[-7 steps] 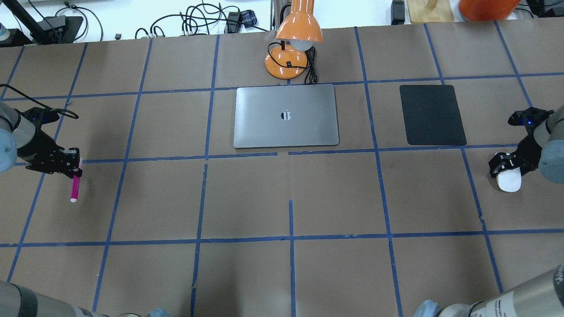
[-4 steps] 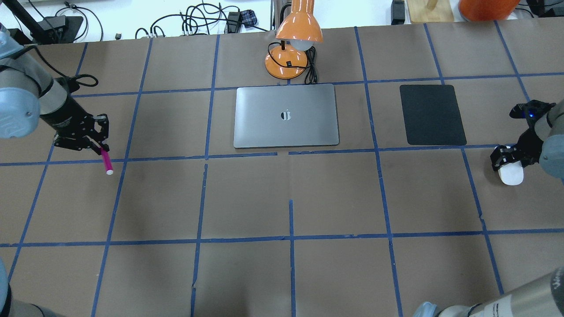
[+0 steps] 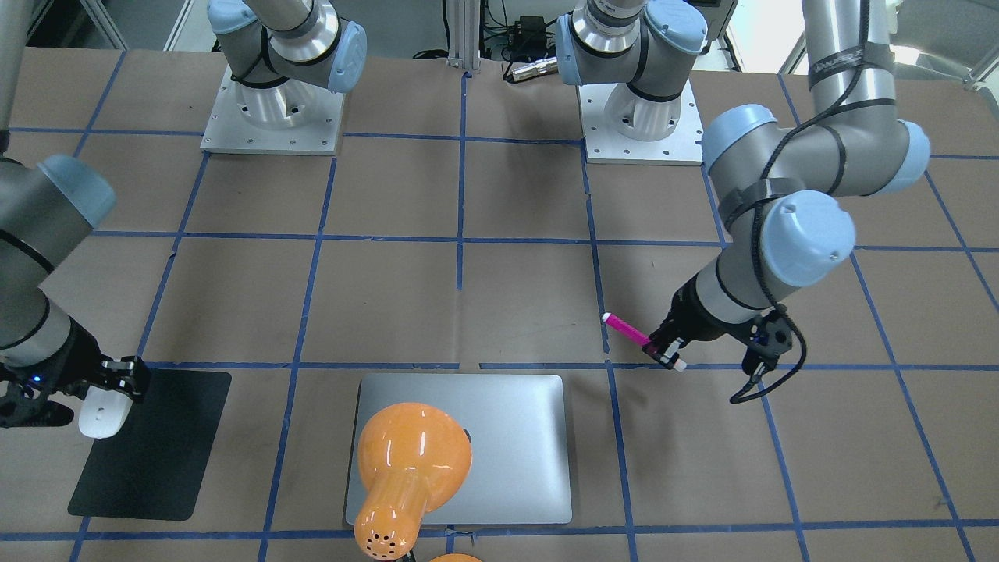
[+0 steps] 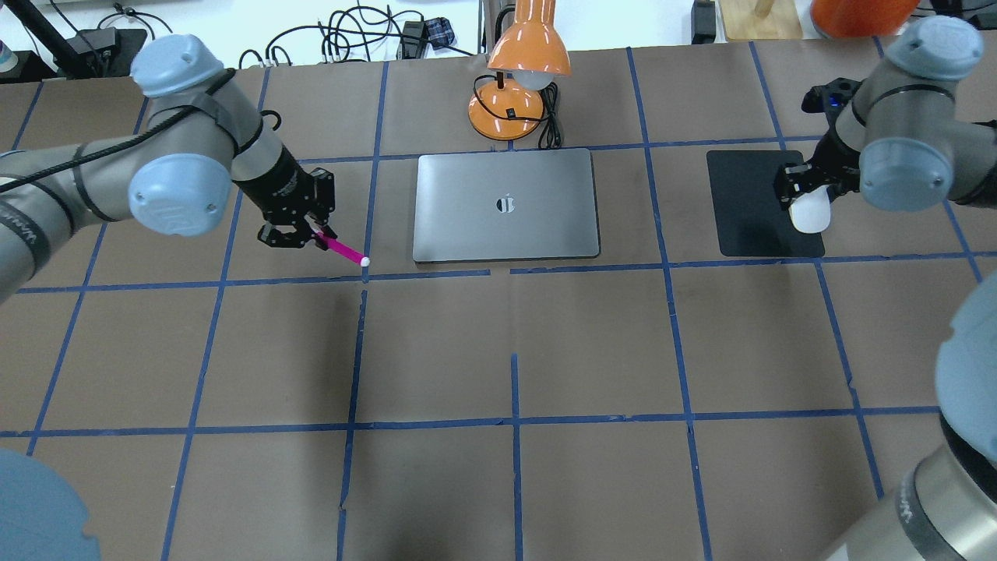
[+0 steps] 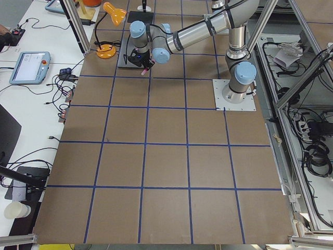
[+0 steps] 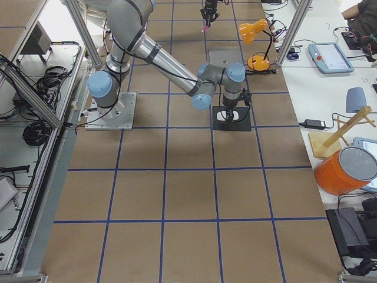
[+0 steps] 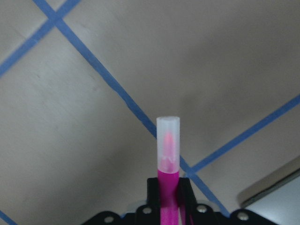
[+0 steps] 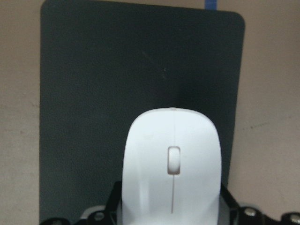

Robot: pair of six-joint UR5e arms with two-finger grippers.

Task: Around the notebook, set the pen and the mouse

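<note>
The pen point(image 4: 340, 249) is held just behind its pale capped end in the left gripper point(image 4: 315, 236), whose jaws are closed narrowly on the barrel. Its magenta end is pointed toward the near left corner of the notebook point(image 4: 506, 204), close to that corner but apart from it. The pen appears to be carried slightly tilted and clear of the table point(image 4: 592, 351); contact at the tip cannot be ruled out.

The pen is judged to be light, stiff and round. It can therefore twist or slide in a pinch taken so far from its middle, and it is likely to roll once it is laid down. A hold nearer mid-barrel would be steadier.

The mouse point(image 4: 810, 214) is clamped across its rear flanks in the right gripper point(image 4: 802, 199). Its scroll mark is turned toward the wrist. It is held over the right part of the black mat point(image 4: 759, 202), well to the right of the notebook.

The mouse's glossy curved shell is judged to be light but slippery. It is best gripped low on its straighter sides, where the jaws cannot ride up over the dome. It should be set down flat rather than dropped.

The notebook lies flat and is touched by neither arm. The orange lamp point(image 4: 518, 70) stands just beyond its far edge.
</note>
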